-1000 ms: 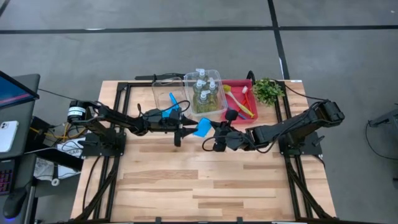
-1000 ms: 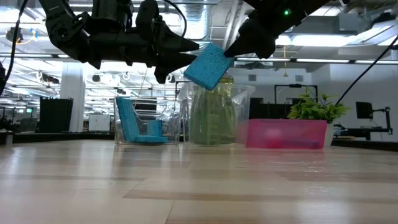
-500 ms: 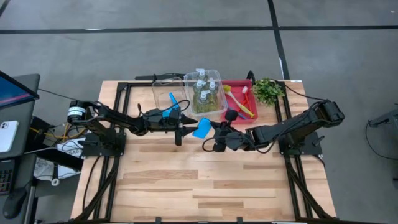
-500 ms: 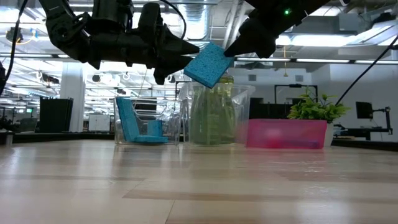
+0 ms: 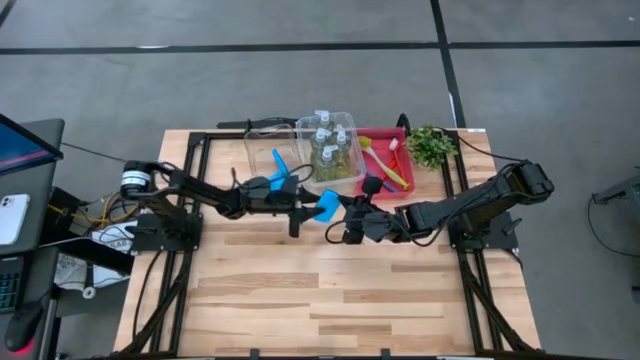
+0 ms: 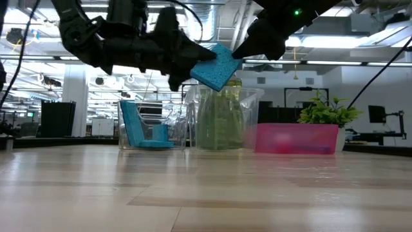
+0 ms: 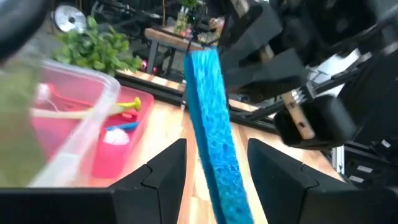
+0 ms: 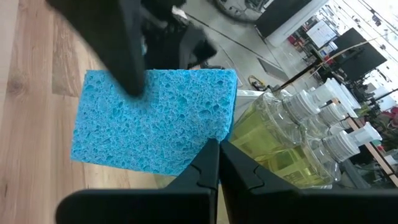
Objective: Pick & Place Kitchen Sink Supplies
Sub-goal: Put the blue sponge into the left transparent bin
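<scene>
A flat blue sponge [image 5: 325, 206] hangs in the air over the middle of the table, tilted in the low view [image 6: 216, 66], with my right gripper [image 5: 343, 212] shut on it from the table's right. My left gripper [image 5: 304, 206] is open and comes level from the left. Its two fingers [image 7: 163, 169] stand on either side of the sponge's free end [image 7: 214, 149], with a gap on each side in the left wrist view. Behind are a clear bin with blue sponges [image 5: 268, 152], a clear bin of yellow-green bottles [image 5: 333, 150] and a red tray of brushes [image 5: 388, 160]. My right gripper pinches the sponge between its two fingers at one corner [image 8: 210, 138], on the end nearest the table's right side. The fingers come from the right, slanting slightly down. The sponge is lifted clear of the table and sticks out tilted toward the left arm.
A small leafy plant [image 5: 430, 146] stands at the far right corner beside the red tray. The bins and the tray line the table's far edge. Bare wooden table top [image 5: 320, 290] lies toward the near edge. A monitor and a phone [image 5: 12, 215] sit left of the table.
My left gripper has gone toward the table's right, level and still open, so that its fingers now stand around the sponge's free end. The sponge has stayed where it was.
</scene>
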